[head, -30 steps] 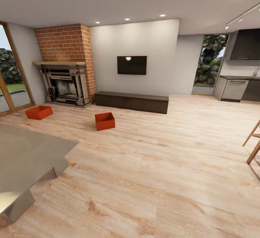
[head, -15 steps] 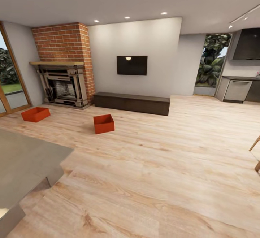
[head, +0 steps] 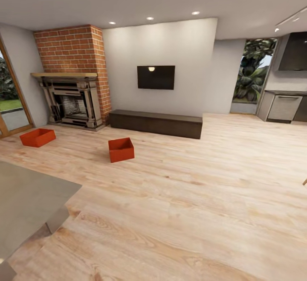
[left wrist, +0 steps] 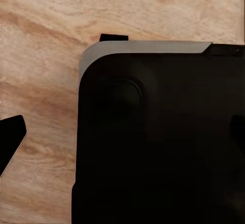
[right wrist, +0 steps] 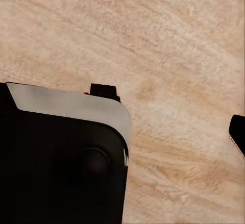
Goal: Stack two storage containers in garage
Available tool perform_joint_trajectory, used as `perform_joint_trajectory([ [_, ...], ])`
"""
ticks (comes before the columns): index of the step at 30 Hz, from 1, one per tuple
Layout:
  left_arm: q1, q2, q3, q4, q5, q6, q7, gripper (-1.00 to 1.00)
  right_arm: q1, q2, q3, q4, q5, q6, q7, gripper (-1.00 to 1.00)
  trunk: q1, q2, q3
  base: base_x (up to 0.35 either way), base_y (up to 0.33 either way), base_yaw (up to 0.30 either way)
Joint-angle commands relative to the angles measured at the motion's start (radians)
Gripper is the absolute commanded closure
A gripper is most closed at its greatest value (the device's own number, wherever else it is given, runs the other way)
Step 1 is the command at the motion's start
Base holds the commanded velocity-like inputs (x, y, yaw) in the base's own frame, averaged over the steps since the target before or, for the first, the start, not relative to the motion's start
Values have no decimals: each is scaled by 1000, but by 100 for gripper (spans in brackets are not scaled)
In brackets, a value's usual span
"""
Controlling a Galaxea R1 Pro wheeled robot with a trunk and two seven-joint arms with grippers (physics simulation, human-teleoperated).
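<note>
Two storage containers sit on your living room's wood plank floor (head: 204, 195): one far left near the brick fireplace (head: 70, 76), (head: 37, 137), the other (head: 121, 149) just before the dark low cabinet (head: 155, 123). Both tools are apart, as you can tell from the wrist views.

Black rounded base (left wrist: 163, 142), grey-edged

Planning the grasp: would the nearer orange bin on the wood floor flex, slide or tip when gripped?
The nearer storage container looks boxy with straight walls, so probably stiff. Open and seemingly empty, it is likely light. Sitting flat on the smooth plank floor, it would more likely slide than tip if pushed.
</note>
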Motion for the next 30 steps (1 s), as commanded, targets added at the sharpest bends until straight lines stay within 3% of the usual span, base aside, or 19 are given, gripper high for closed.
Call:
perform_joint_trajectory([
  [1,0,0,1,0,6,-2,-2,-100,-1,1,8,3,-8,-5,-1,-100,1,0,-1,322,0,0],
  [30,-1,0,1,0,6,-2,-2,-100,-1,0,8,3,-8,-6,-1,-100,1,0,-1,322,0,0],
])
